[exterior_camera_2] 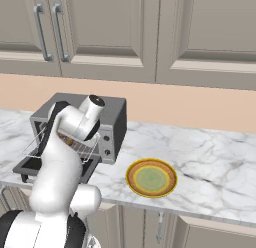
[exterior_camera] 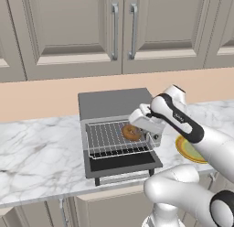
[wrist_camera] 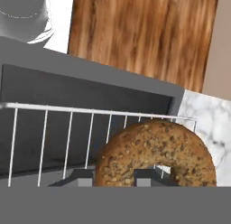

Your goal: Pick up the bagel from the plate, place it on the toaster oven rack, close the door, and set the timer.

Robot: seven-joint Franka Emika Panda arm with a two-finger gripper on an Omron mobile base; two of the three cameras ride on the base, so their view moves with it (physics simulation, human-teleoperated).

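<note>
Bagel (exterior_camera: pixel 131 132): brown seeded ring at centre frame in the left base view, over the toaster oven rack (exterior_camera: pixel 107 137), pinched in the narrowed gripper (exterior_camera: pixel 139 130).
Door (exterior_camera: pixel 123 162): folded down flat, below the rack.
Plate (exterior_camera_2: pixel 151 178): yellow, lower centre of the right base view, on the marble counter (exterior_camera_2: pixel 210 157).

No readable text, label, brand, number or sign anywhere.

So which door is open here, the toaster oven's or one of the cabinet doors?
The toaster oven's door: it lies folded down flat in front of the pulled-out rack, while the beige cabinet doors above are all shut flush.
</note>
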